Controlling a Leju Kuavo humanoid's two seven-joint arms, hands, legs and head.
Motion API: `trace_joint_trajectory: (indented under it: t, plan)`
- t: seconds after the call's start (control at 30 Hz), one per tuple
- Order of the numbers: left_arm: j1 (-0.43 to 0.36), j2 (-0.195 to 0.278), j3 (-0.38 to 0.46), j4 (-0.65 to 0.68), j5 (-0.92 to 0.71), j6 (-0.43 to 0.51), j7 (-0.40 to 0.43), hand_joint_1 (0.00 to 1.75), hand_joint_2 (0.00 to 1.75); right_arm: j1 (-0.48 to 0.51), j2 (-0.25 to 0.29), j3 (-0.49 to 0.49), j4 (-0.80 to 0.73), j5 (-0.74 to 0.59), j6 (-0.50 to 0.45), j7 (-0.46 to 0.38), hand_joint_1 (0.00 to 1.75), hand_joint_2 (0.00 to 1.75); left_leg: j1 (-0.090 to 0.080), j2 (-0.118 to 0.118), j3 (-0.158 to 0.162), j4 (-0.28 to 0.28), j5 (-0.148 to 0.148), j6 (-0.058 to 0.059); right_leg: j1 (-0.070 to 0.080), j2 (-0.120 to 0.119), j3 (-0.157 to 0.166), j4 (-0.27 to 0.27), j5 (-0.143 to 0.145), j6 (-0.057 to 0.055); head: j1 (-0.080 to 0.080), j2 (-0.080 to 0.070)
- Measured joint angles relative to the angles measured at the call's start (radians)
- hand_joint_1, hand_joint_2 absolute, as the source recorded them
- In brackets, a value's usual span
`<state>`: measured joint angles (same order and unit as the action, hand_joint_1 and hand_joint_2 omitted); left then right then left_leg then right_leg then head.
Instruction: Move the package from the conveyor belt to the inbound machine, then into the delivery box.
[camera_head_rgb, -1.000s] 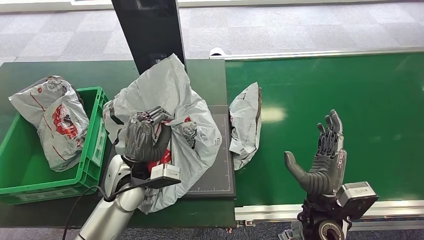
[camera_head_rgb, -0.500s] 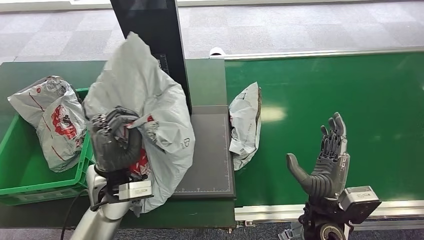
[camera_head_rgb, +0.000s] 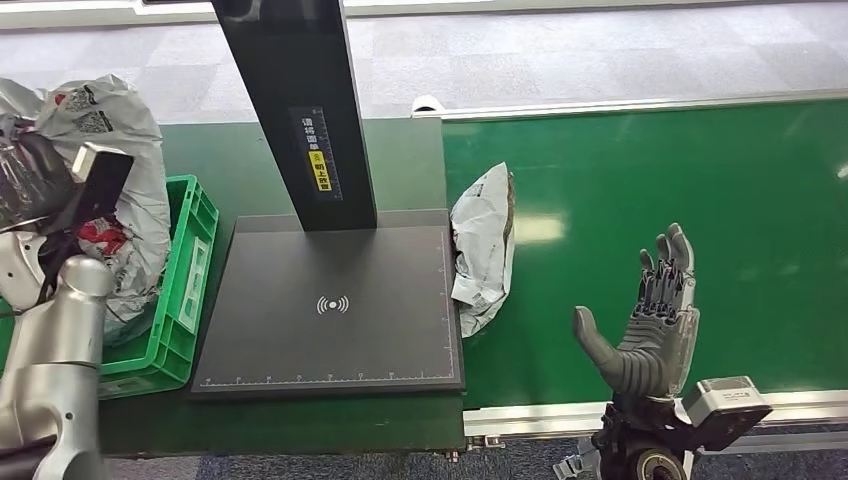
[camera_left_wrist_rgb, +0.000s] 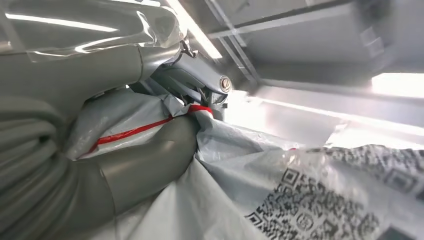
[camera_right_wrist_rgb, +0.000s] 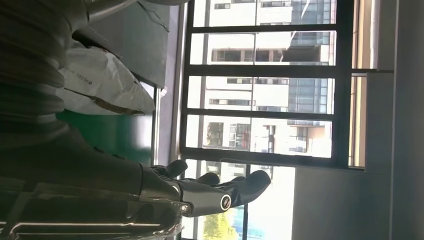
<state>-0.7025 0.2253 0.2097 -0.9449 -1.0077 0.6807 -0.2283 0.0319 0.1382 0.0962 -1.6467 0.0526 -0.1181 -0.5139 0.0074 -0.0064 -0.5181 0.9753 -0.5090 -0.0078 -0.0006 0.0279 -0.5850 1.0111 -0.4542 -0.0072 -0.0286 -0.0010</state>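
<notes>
My left hand (camera_head_rgb: 32, 182) grips a large grey plastic package (camera_head_rgb: 115, 125) with red print, held up over the green delivery box (camera_head_rgb: 188, 285) at the far left. In the left wrist view my thumb (camera_left_wrist_rgb: 145, 170) presses into the crumpled package (camera_left_wrist_rgb: 280, 195), whose printed code label shows. The inbound machine's black scan plate (camera_head_rgb: 330, 310) lies bare beneath its dark pillar (camera_head_rgb: 300, 110). My right hand (camera_head_rgb: 650, 320) is raised above the green conveyor belt (camera_head_rgb: 700, 170), fingers spread and holding nothing; the right wrist view shows this hand (camera_right_wrist_rgb: 200, 192) the same way.
A smaller grey package (camera_head_rgb: 482, 245) lies on the belt's left end, against the scan plate's edge; it appears as the package (camera_right_wrist_rgb: 105, 80) in the right wrist view. More grey bag material fills the delivery box below the held package. A metal rail borders the belt's near side.
My left hand has carried the large package off the scan plate, leftward and up, to above the green box. The plate is now uncovered. My right hand has hardly moved.
</notes>
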Motion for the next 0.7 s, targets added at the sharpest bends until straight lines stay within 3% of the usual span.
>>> trace_joint_trajectory:
  t: [0.2, 0.43, 0.57, 0.7]
  plan:
    - [-0.089, 0.059, 0.06, 0.245, -0.132, 0.002, 0.084, 1.75, 1.75, -0.02, -0.002, 0.026, 0.002, -0.005, -0.003, 0.005, 0.0, 1.75, 0.001, -0.002, -0.004, 0.0, 0.0, 0.0, 0.0, -0.001, -0.003, 0.0, 0.0, 0.0, 0.001, 0.0]
    - [-0.125, 0.079, 0.061, 0.382, -0.279, 0.002, 0.202, 1.75, 1.75, -0.031, -0.003, 0.042, 0.003, -0.006, -0.007, 0.012, 0.0, 1.75, 0.001, -0.003, -0.007, 0.0, 0.0, 0.0, 0.0, -0.001, -0.006, 0.0, 0.0, 0.0, 0.001, 0.0]
    - [-0.137, 0.082, 0.06, 0.419, -0.296, -0.002, 0.218, 0.0, 1.75, -0.033, -0.003, 0.044, 0.003, -0.006, -0.009, 0.012, 0.0, 1.75, 0.001, -0.003, -0.007, 0.0, 0.0, 0.0, 0.001, -0.001, -0.006, 0.0, 0.0, 0.0, 0.001, 0.0]
    - [-0.152, 0.077, 0.062, 0.451, -0.271, -0.033, 0.218, 0.0, 1.75, -0.033, -0.003, 0.044, 0.003, -0.005, -0.012, 0.014, 0.0, 1.75, 0.001, -0.003, -0.006, 0.0, 0.0, 0.0, 0.001, -0.001, -0.006, 0.0, 0.0, 0.0, 0.001, 0.0]
